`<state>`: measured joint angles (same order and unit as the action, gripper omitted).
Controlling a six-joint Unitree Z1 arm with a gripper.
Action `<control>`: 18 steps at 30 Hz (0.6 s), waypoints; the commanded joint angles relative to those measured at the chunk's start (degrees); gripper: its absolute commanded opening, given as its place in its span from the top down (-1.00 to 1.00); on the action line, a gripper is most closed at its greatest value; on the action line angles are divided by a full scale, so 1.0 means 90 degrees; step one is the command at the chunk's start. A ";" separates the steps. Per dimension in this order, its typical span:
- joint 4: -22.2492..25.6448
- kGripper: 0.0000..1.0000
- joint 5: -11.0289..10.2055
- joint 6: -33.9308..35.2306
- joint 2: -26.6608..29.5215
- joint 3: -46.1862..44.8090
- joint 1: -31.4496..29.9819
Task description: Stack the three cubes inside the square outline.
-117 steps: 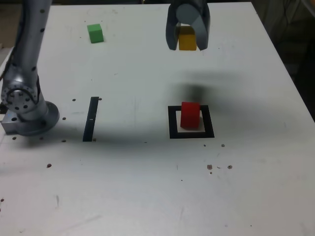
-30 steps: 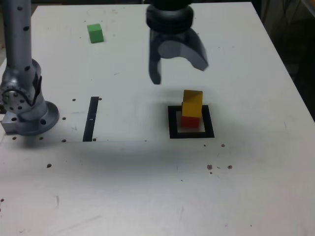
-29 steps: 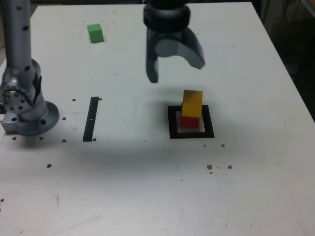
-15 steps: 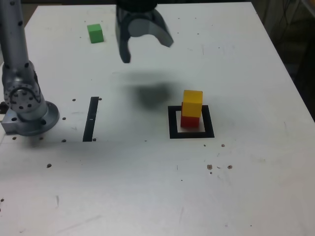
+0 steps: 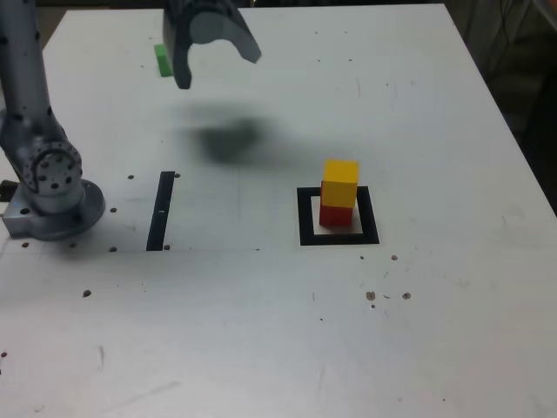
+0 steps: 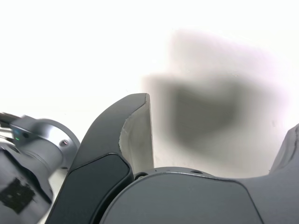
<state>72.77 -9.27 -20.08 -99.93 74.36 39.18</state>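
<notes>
Yellow cube (image 5: pixel 340 182) now atop red cube (image 5: pixel 334 214) in square outline (image 5: pixel 338 239); gripper (image 5: pixel 213 63), jaws spread, empty, has swung beside green cube (image 5: pixel 162 59) — last pick next

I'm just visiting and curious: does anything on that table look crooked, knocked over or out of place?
Nothing much. The yellow cube sits squarely on the red cube inside the square outline. The green cube lies apart at the far edge, half hidden by the open hand.

The gripper (image 5: pixel 216 63) hangs above the table (image 5: pixel 435 331), jaws spread wide and empty, pointing down. The arm rises from its base (image 5: pixel 54 205) at the exterior view's left, well apart from the gripper.
</notes>
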 commanded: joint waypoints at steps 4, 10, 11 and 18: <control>0.0005 -0.99 -0.0045 -0.0722 -0.0230 0.0194 0.0822; 0.0014 -0.99 -0.0158 -0.1460 -0.0438 0.0484 0.1589; 0.0020 -0.99 -0.0175 -0.1573 -0.0476 0.0538 0.1692; 0.0076 -0.99 -0.0211 -0.2236 -0.0811 0.0952 0.2360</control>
<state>73.25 -11.06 -39.66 -106.47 82.38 59.81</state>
